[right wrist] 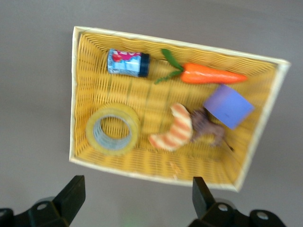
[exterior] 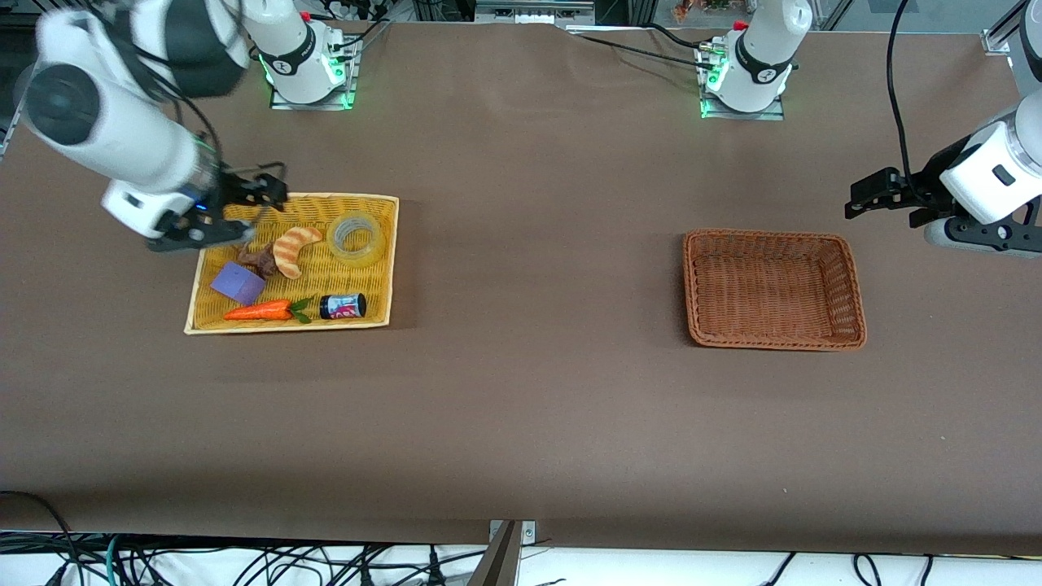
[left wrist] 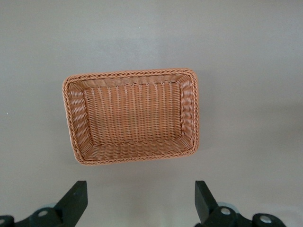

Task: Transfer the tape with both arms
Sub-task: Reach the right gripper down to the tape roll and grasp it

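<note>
- The tape [exterior: 356,238] lies flat in the yellow tray [exterior: 383,268], at the tray's upper right corner in the front view, just beside the croissant toy [exterior: 295,250].
- The tray also holds a purple block [exterior: 238,283], a carrot [exterior: 260,311] and a small can [exterior: 343,306].
- The right gripper [exterior: 264,194] hovers over the tray's upper left edge, fingers spread wide and holding nothing.
- The left gripper [exterior: 869,195] waits at the frame's right, near the brown basket [exterior: 772,342] on the counter [exterior: 521,423], fingers wide apart, holding nothing.
</note>
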